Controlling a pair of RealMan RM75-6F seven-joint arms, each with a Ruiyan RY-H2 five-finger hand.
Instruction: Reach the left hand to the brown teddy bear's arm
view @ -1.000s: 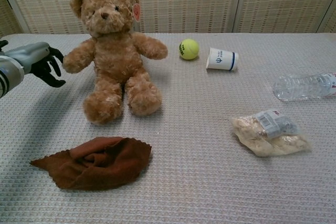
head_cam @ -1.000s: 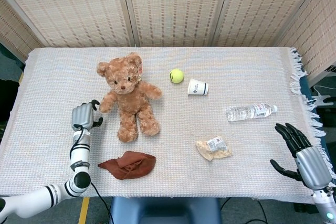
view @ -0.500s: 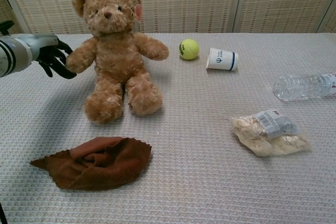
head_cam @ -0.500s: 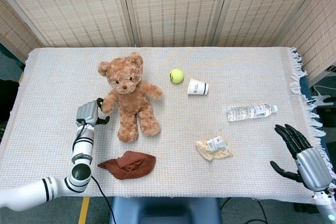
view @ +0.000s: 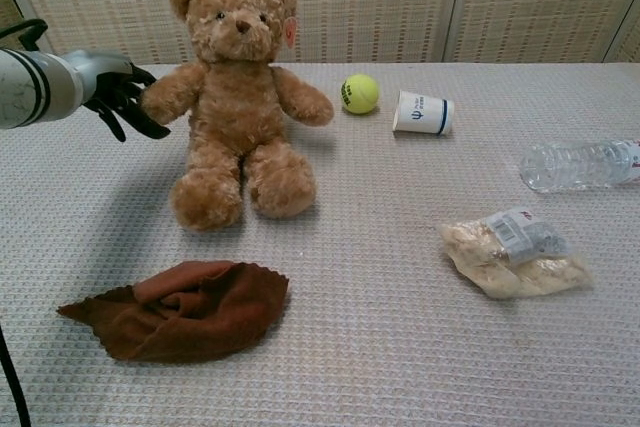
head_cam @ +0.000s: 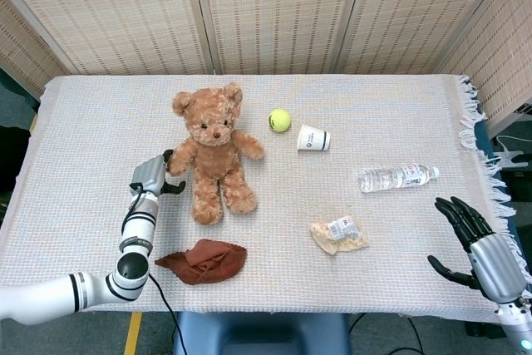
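Behind bear's arm [view: 170, 97], left hand's [view: 118, 95] fingertips.

A brown teddy bear [head_cam: 214, 151] with curly fur sits upright on the tabletop [head_cam: 100, 122], far and left of centre, legs stretched toward the near edge and arms spread. Its left-side arm [view: 168, 97] touches the dark fingers of the left robot hand [view: 115, 95].

Even, bright overhead light fell on the counter [head_cam: 382, 106]; soft shadows pooled beneath the teddy bear [view: 235, 97]. Both views stayed sharp, without glare.
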